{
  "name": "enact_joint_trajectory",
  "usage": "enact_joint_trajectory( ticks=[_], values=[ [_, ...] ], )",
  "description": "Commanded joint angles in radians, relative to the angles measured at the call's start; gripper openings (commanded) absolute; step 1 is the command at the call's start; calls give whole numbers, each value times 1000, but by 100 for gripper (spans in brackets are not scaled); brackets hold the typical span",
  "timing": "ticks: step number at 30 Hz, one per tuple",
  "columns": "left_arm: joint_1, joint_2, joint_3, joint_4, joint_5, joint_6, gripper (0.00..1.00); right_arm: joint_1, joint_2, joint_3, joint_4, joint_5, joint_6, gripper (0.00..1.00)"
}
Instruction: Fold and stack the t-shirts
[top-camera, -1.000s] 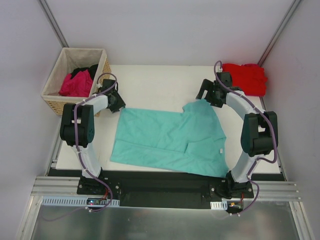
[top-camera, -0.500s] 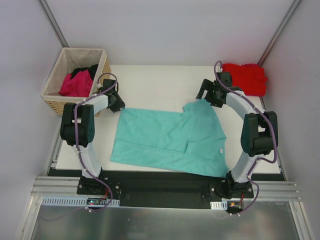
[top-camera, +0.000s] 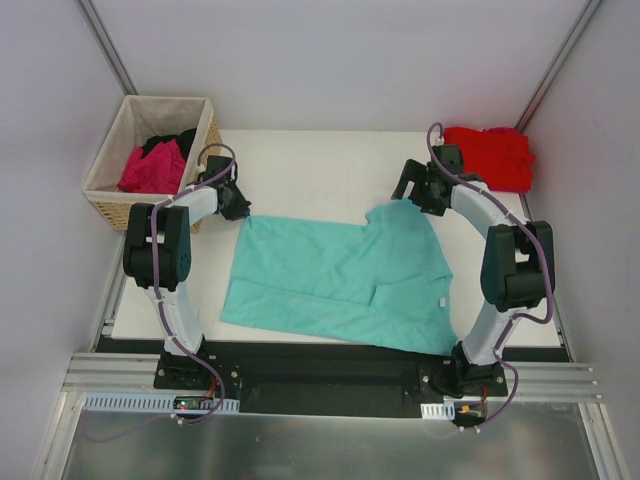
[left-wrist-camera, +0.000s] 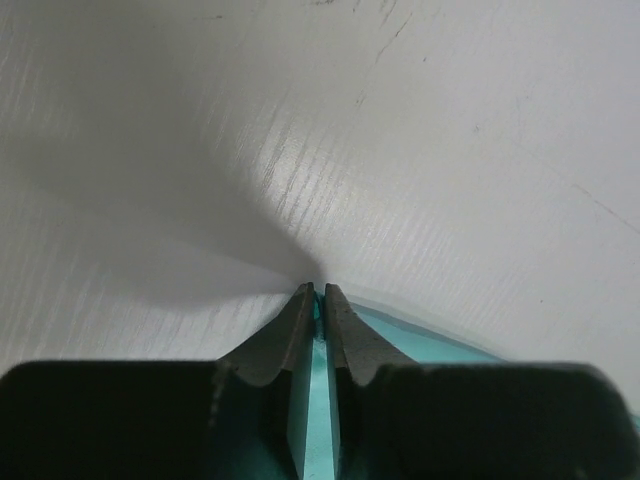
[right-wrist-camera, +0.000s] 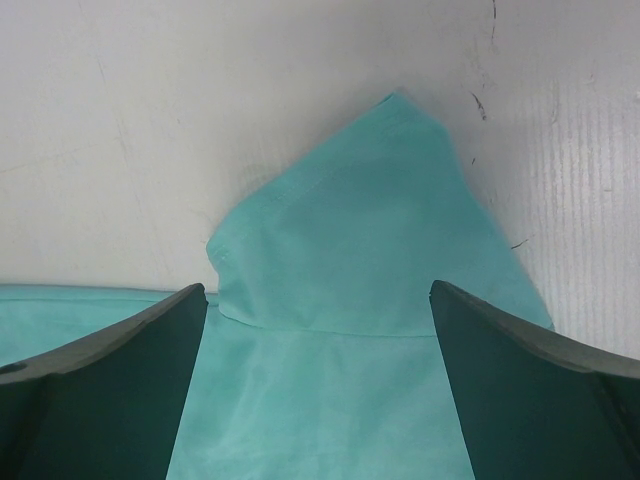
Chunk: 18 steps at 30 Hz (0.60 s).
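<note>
Teal t-shirt (top-camera: 330, 275) flat on table (top-camera: 320, 160), small white neck label (top-camera: 438, 301) unreadable

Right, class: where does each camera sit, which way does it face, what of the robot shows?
Top external: above and behind the left arm and right arm, both showing; looks down on the white table and teal cloth t-shirt.
Left wrist: wrist-mounted, faces the tabletop; left end effector shut on the shirt's edge.
Right wrist: wrist-mounted, faces down; right end effector open over the shirt's corner.
Shared: all show the t-shirt.
</note>
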Motion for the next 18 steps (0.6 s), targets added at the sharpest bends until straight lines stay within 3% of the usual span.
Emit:
enact_joint_trajectory(
  ticks=[1,18],
  values=[
    [4,4,25,-3,24,-1,3,0,6,15,20,-7,3,99],
    [5,-5,9,3,37,1,0,-51,141,98,63,19,22,99]
  ],
)
